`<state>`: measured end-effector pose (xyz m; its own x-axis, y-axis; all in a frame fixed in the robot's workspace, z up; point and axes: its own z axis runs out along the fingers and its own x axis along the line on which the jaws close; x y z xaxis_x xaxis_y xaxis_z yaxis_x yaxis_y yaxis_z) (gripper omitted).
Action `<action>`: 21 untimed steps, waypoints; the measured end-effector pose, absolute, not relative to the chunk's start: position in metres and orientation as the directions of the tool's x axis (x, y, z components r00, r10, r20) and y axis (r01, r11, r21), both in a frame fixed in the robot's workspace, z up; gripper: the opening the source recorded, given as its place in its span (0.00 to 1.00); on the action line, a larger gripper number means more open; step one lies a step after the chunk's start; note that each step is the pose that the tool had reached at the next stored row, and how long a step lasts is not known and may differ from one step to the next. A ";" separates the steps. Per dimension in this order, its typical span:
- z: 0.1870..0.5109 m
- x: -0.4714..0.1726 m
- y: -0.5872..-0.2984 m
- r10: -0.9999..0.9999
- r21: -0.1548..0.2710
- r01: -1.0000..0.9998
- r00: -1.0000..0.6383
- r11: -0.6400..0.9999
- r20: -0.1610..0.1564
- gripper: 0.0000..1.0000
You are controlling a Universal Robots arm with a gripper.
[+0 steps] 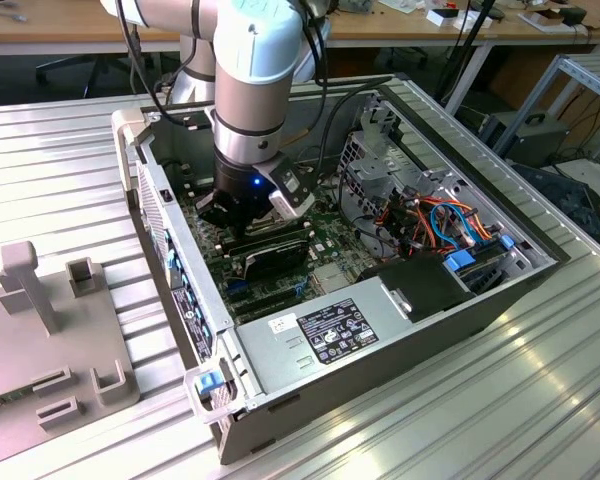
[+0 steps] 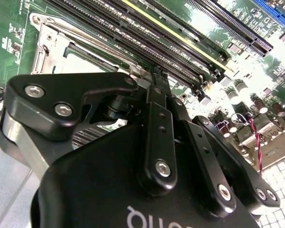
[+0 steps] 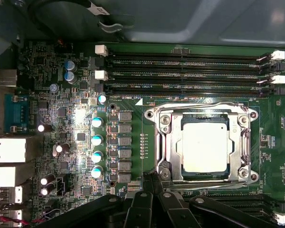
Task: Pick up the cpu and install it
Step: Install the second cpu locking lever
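My claw (image 3: 153, 176) hangs low over the board, and in the first wrist view its two tips meet just beside the socket's edge. As far as I can see, it is closed with nothing between the tips.

Just past the tips lies the cpu (image 3: 204, 145). It sits flat in the socket, its dull silver top facing up and square to the opening. The metal frame (image 3: 168, 142) lies around it on all sides, and I cannot tell whether the frame is latched.

Beyond the socket run the long memory slots (image 3: 190, 73), parallel to the socket's far side and close to it. The green board (image 3: 66, 118) spreads out from there with its small capacitors and ports.

In the exterior view my arm (image 1: 250, 90) reaches down into the open case (image 1: 380, 340), which lies on its side on the ribbed metal desk (image 1: 500, 400).

I judge the picking and placing done, since the chip is in its seat and not in my grip. The step in hand is the end of the install, at the socket itself. Any move from here calls for care. The tips are very near the frame and the slots, so travel must be straight and clear of both, with no sideways drag across the chip.
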<state>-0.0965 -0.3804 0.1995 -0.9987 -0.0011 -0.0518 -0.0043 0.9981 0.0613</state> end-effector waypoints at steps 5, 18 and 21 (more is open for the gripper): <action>0.205 -0.096 -0.380 -0.001 0.062 -0.003 -0.999 0.998 -0.034 0.11; 0.213 -0.082 -0.380 -0.001 0.061 -0.002 -1.000 0.998 -0.018 0.11; 0.213 -0.072 -0.380 -0.001 0.061 -0.002 -1.000 0.998 -0.018 0.11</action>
<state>-0.0724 -0.3801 0.2126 -0.9998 -0.0013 -0.0180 -0.0024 0.9981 0.0615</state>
